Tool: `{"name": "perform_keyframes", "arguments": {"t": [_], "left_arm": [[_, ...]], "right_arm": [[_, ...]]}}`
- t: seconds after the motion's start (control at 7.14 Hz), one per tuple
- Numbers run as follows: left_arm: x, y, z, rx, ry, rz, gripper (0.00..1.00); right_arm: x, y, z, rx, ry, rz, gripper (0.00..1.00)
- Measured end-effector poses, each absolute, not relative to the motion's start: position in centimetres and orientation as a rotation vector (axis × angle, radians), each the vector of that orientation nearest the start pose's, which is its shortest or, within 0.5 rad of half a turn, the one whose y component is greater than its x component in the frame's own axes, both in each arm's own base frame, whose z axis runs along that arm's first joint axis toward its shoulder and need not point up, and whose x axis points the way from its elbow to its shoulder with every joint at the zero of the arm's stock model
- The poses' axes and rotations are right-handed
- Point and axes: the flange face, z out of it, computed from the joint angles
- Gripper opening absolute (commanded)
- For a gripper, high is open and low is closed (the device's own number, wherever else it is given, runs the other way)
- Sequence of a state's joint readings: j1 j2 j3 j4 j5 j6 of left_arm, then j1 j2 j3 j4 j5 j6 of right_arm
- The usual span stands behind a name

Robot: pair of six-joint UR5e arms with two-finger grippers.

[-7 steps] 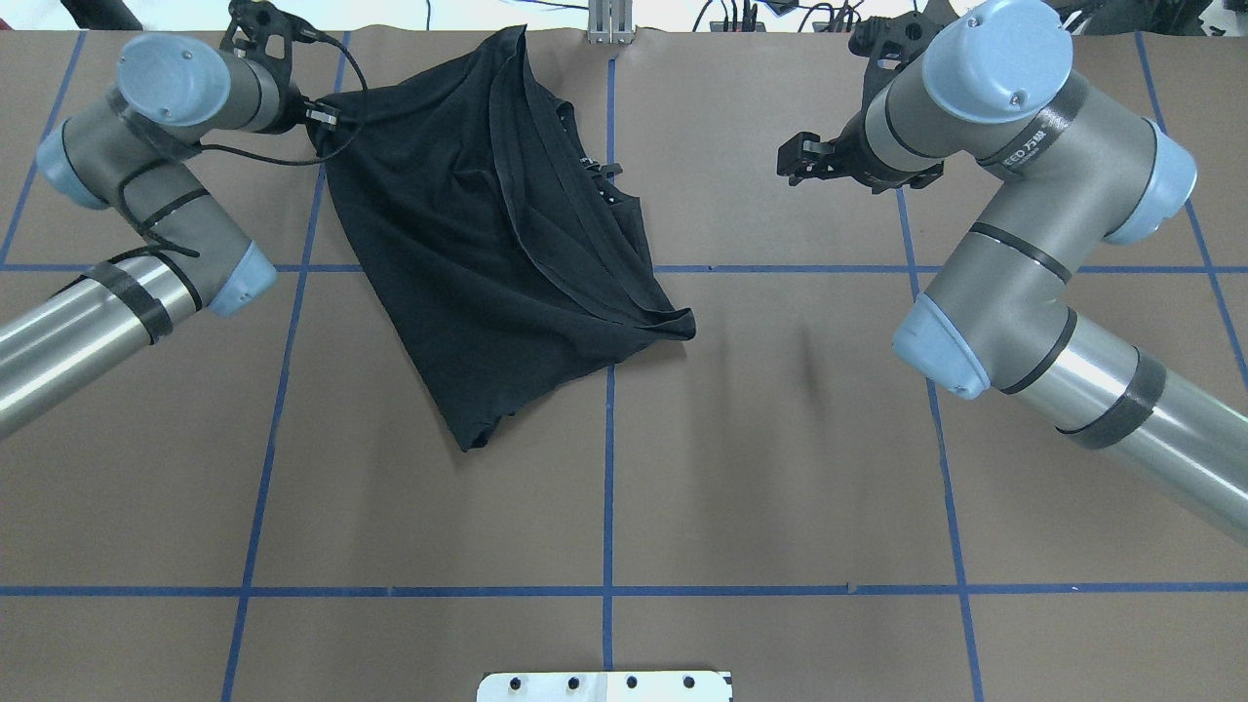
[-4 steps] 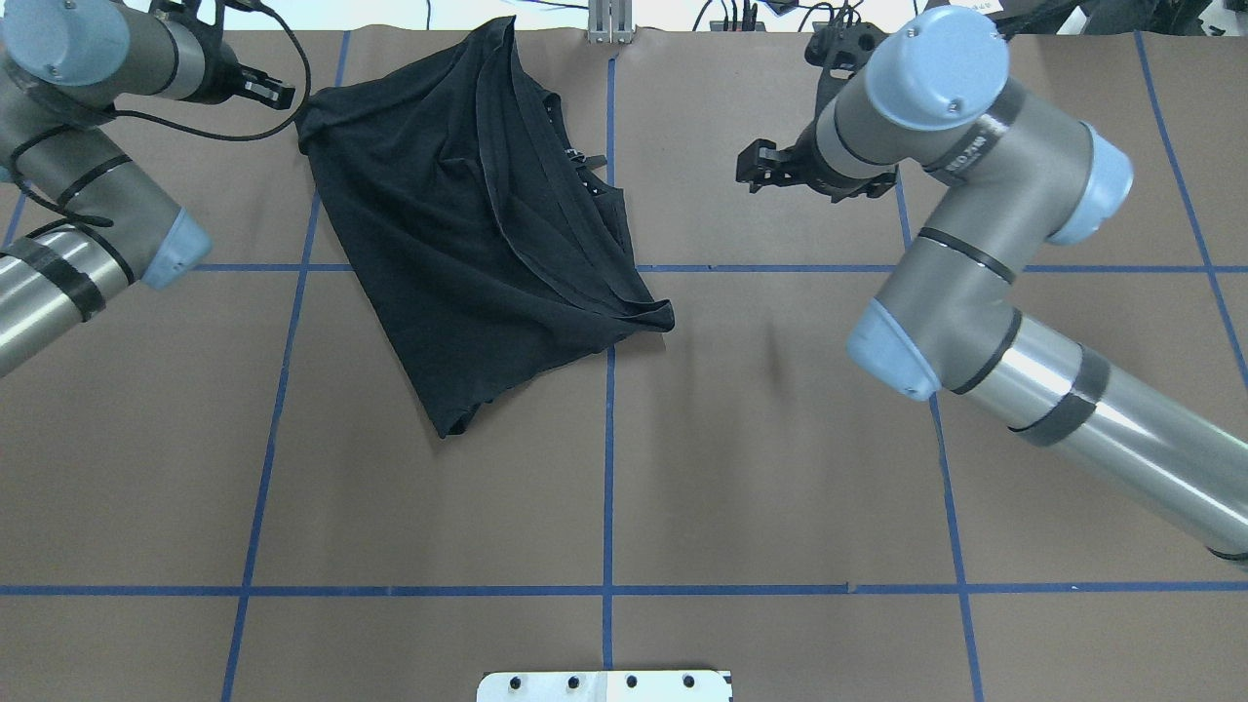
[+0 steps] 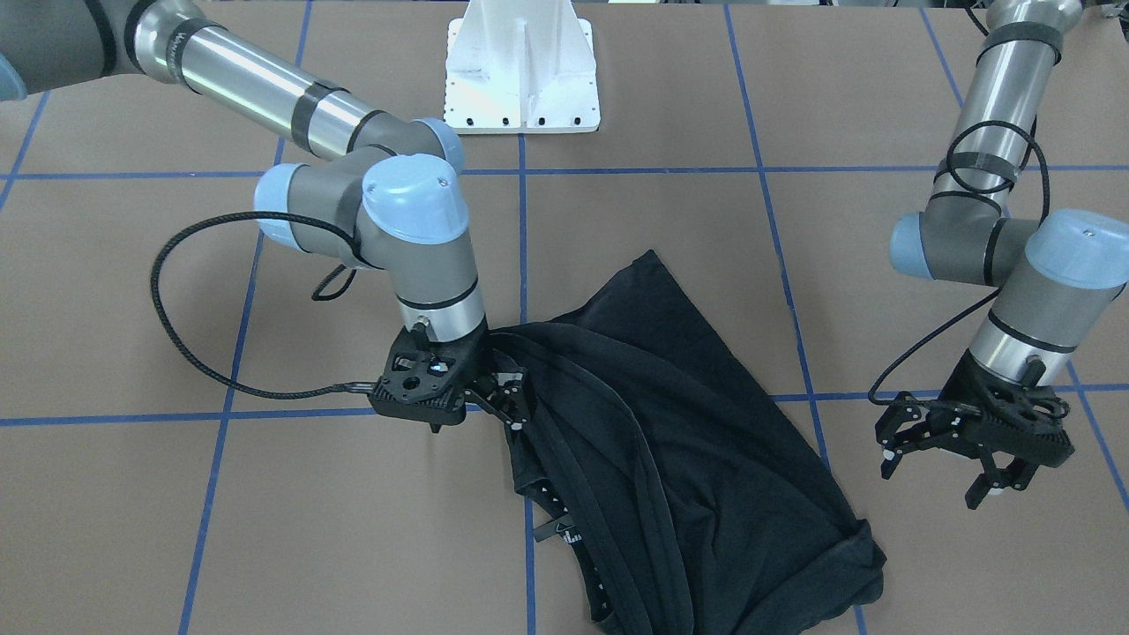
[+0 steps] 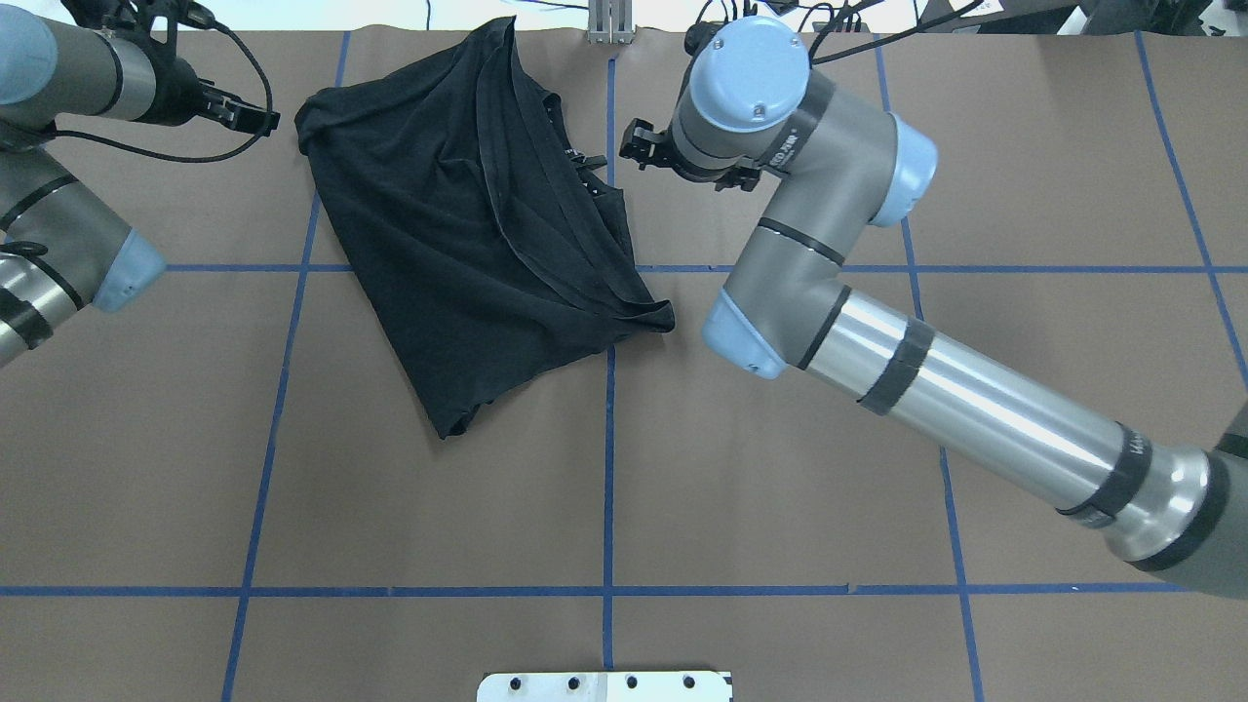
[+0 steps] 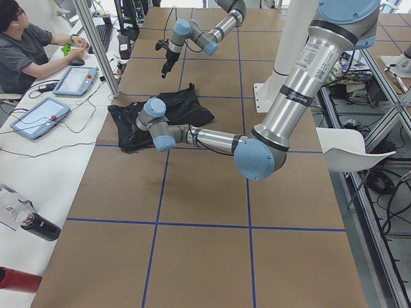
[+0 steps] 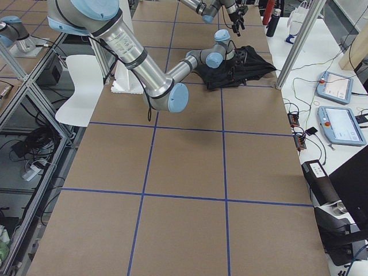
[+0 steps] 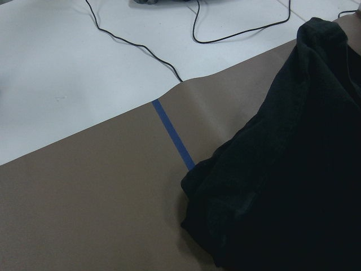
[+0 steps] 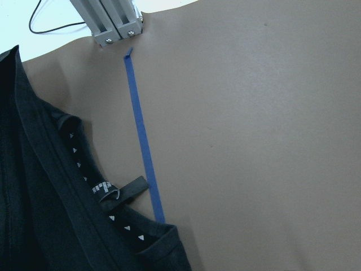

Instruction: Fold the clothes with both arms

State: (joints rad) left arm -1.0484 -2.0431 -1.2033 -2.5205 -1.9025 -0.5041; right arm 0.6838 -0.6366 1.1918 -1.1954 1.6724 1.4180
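Right hand (image 3: 514, 401), newly at T-shirt (image 3: 706, 459) collar edge, released; left hand (image 3: 935, 472) released, apart.

Overhead looks down from rear; front view opposite, steep; wrist cameras close; all share T-shirt (image 4: 458, 234).

Brown, blue-taped table (image 4: 439, 507) bears a rumpled black T-shirt (image 4: 458, 244)

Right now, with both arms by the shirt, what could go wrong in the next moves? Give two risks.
1. The shirt lies bunched, with layered hems near the collar. The right end effector beside them might pinch several layers at once.
2. The shirt reaches the far edge of the table, so a pull by the open left end effector could drag it off.
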Motion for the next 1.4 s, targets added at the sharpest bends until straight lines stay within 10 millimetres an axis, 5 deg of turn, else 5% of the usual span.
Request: {"name": "perform_keyframes", "arguments": {"t": [0.56,0.98,1.4], "left_arm": [[26.6,-66.2,46.2,0.747,0.795,0.152,1.0],[26.6,-66.0,46.5,0.739,0.797,0.144,1.0],[26.5,-66.0,46.6,0.737,0.796,0.143,1.0]], "right_arm": [[-61.8,-60.9,20.8,0.369,-0.916,0.46,0.77],[-63.5,-60.8,22.8,0.385,-0.906,0.456,0.72],[-64.1,-60.6,22.8,0.386,-0.902,0.452,0.6]]}}
